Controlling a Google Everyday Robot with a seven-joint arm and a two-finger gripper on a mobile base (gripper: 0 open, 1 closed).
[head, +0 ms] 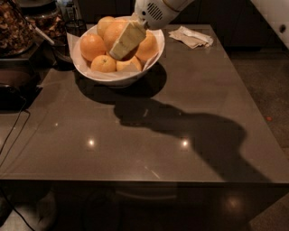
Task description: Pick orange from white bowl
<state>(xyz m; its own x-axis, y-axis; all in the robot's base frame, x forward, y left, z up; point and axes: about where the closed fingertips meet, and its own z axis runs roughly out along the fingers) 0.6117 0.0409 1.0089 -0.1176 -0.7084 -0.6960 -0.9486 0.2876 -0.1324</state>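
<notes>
The white bowl (90, 72) stands at the back left of the dark table and holds several oranges. The largest deep-orange ones are an orange (92, 45) at the left, one (114, 31) at the back and one (148, 47) at the right. My gripper (118, 53) comes down from the white wrist (153, 11) at the top of the view. Its pale yellow tip reaches into the middle of the bowl, among the oranges and touching them. It hides part of the middle fruit.
A crumpled paper napkin (192, 37) lies at the back right. A dark wire cup (74, 28) stands behind the bowl. Snack containers (16, 27) and a dark appliance (13, 85) with a cable (11, 135) sit at the left. The table's front edge (144, 181) is near.
</notes>
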